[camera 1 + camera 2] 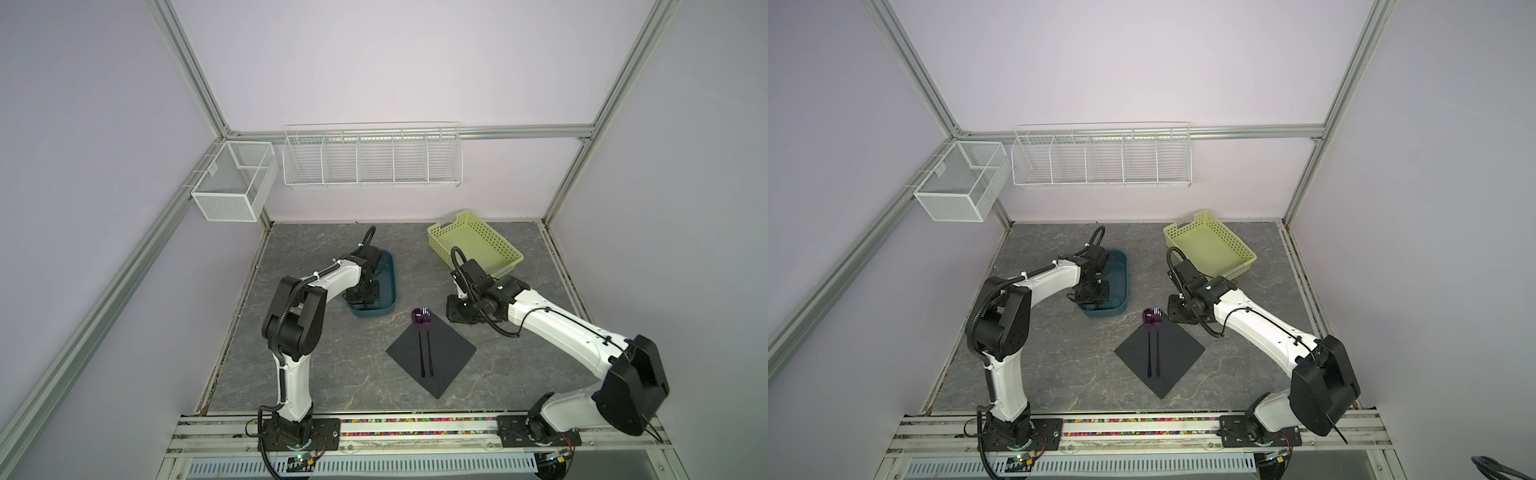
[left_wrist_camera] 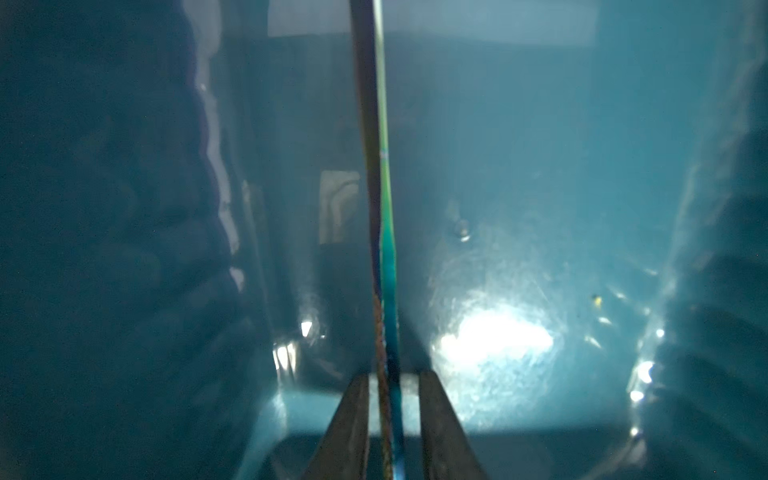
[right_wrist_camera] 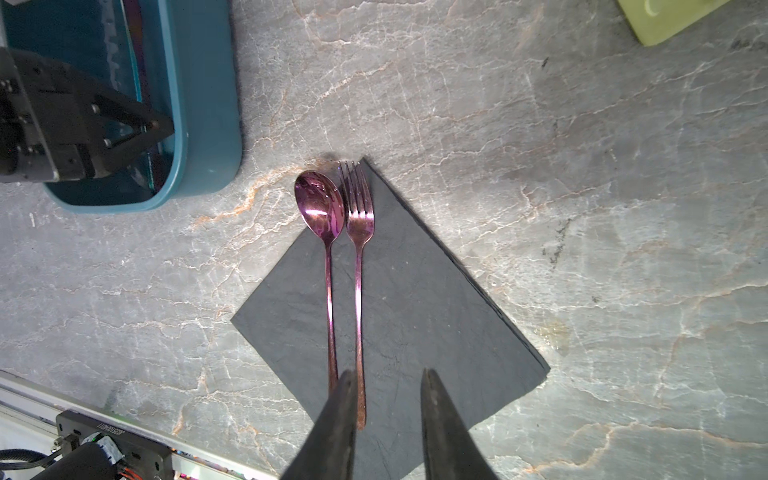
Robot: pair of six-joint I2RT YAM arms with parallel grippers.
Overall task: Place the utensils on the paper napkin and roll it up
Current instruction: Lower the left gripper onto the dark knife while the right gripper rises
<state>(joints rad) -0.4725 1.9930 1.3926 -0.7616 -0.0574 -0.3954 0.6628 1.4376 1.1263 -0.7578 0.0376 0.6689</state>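
Cutlery like this should handle stiff, slick and light, so the knife (image 2: 384, 208), inside the teal tub (image 1: 390, 282) at the left, wants a pinch across its slim handle near the middle, where it should not swing. The left gripper (image 2: 395, 376) is down in the tub, jaws a little apart astride that knife with a sliver of gap on either side, so it is not clamped. The tub's walls crowd the fingers and could catch a tilted blade on the lift. Right of the tub, the spoon (image 3: 320, 208) and fork (image 3: 359, 216) lie side by side along the diagonal of the paper napkin (image 3: 415, 311), heads at its far corner. The napkin looks thin, limp and easily dragged. The right gripper (image 3: 387, 372) hangs empty, jaws apart, beside the napkin's far right edge. The yellow-green basket (image 1: 478, 245) stands well clear.
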